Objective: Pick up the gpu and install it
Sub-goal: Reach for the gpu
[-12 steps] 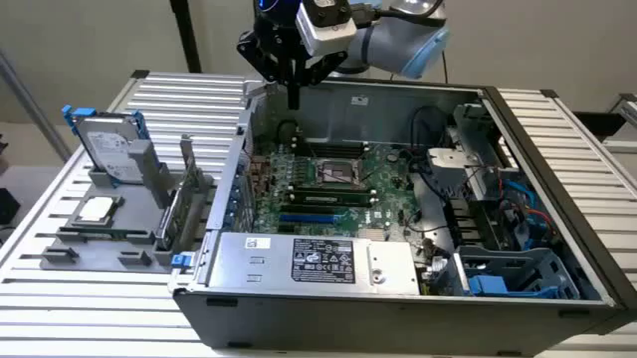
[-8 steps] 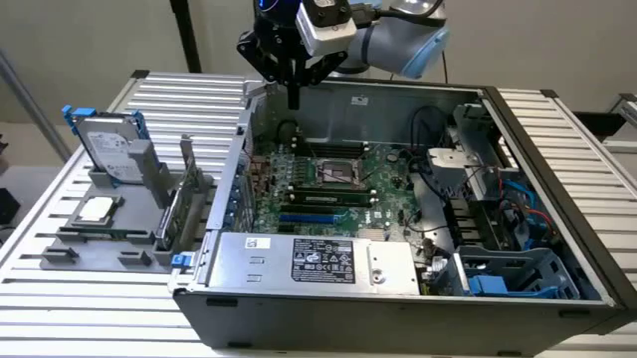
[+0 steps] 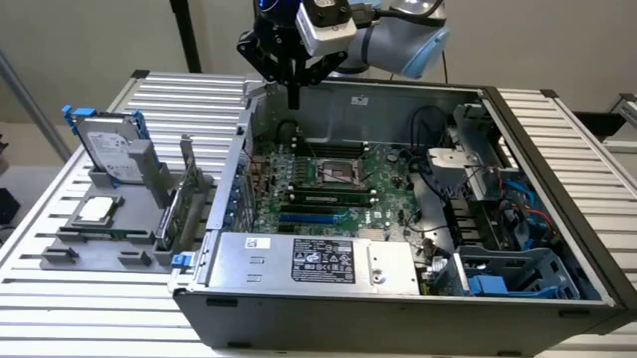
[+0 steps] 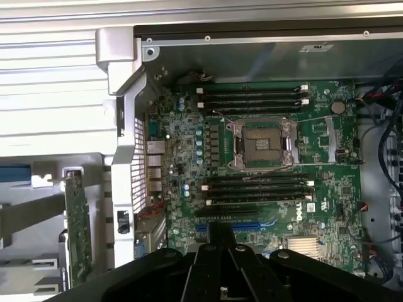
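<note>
counter (image 3: pixel 89 298): pale slatted metal, carrying open computer case (image 3: pixel 398 317)
room: plain beige wall (image 3: pixel 70 45) behind
gpu (image 3: pixel 185 205): upright in grey rack (image 3: pixel 100 250), beside case
hand (image 3: pixel 294 103): narrow, empty, above case

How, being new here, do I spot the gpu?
On the exterior view's left of the computer case sits a grey holder. The gpu stands on edge in it, nearest the case: a thin card with a silver bracket, unlike the blue-framed hard drive and square chip.
</note>
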{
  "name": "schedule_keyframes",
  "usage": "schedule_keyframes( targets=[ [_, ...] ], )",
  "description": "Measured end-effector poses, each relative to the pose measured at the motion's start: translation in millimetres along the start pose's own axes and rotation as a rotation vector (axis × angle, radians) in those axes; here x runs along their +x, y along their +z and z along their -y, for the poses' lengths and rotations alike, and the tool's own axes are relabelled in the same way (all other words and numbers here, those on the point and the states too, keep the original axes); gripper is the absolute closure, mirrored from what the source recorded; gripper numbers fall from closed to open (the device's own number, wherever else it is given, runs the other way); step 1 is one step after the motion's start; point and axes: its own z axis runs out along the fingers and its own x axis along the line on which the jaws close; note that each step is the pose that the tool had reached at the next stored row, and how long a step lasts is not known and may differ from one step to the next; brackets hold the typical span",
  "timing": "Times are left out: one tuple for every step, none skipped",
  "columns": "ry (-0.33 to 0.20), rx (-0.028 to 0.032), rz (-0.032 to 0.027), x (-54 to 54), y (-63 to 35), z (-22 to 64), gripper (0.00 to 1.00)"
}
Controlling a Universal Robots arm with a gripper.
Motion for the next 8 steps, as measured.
schedule_keyframes(
  targets=[
    [0.000,0.0002,0.0000,0.0,0.0,0.0,1.00],
    [0.000,0.0015,0.0001,0.2,0.0,0.1,1.00],
    [0.000,0.0035,0.0003,0.7,0.0,0.5,1.00],
    [0.000,0.0061,0.0005,1.7,-0.1,1.4,1.00],
    [0.000,0.0085,0.0005,3.6,-0.3,2.6,1.00],
    [0.000,0.0102,0.0007,6.0,-0.4,4.1,1.00],
    [0.000,0.0110,0.0008,8.2,-0.6,5.7,1.00],
    [0.000,0.0116,0.0008,11.1,-0.8,7.5,1.00]
  ],
)
